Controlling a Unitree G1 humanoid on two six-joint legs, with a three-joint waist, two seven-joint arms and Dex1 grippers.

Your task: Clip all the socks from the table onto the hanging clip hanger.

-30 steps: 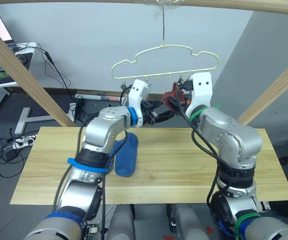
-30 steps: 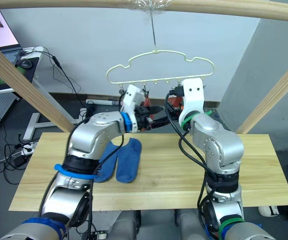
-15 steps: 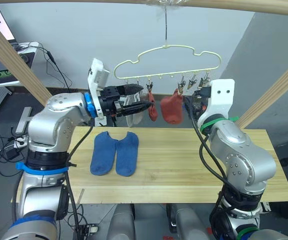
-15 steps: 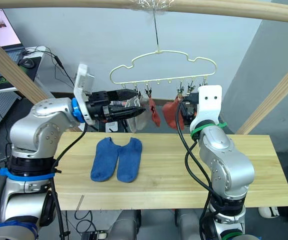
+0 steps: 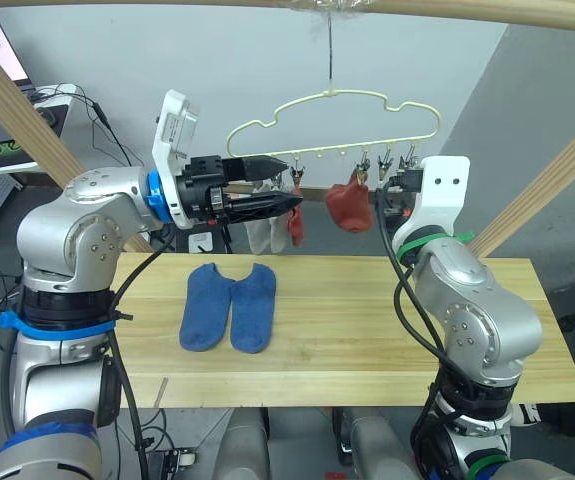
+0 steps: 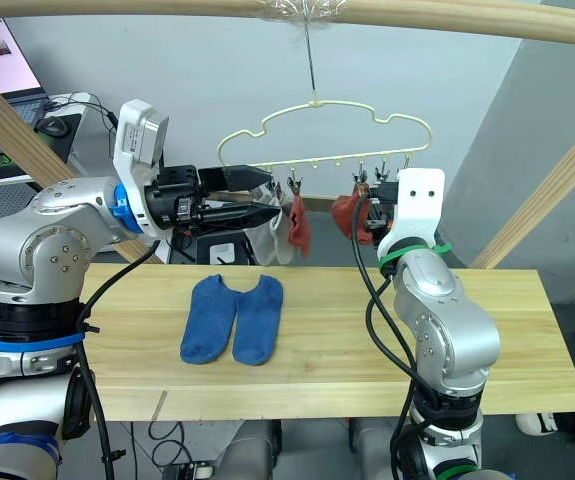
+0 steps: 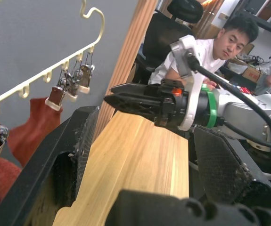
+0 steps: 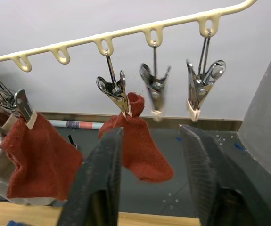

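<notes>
Lettering or brand marks: none legible on the socks, the clip hanger or the arms. Clip hanger [image 5: 333, 125] hangs by its hook from the wooden pole [image 5: 467, 12] overhead, long axis running left to right, clips [image 8: 153, 89] dangling in a row beneath its bottom bar. Two rust-red socks are clipped on: one [image 5: 350, 205] near the middle-right of the row, hanging from a single clip with its body sagging down; the other [image 5: 295, 222] further left, hanging nearly vertical. Just beside and behind that second one, light grey socks [image 5: 270, 228] hang from the left end of the row, long axis vertical. Two blue socks [image 5: 229, 305] lie flat on the table [image 5: 367, 330], side by side and touching, long axes running from the front edge toward the back, openings toward the back, toes toward the front. Left gripper [image 5: 289, 187] is raised level with the clip row, pointing right toward the hanging socks; fingers spread apart with nothing between them. Right gripper [image 8: 150, 165] is raised just to the right of the rust-red sock, pointing at the clips; fingers apart, empty, the sock seen beyond the gap. A person [image 7: 220, 42] sits in the background of the left wrist view.
</notes>
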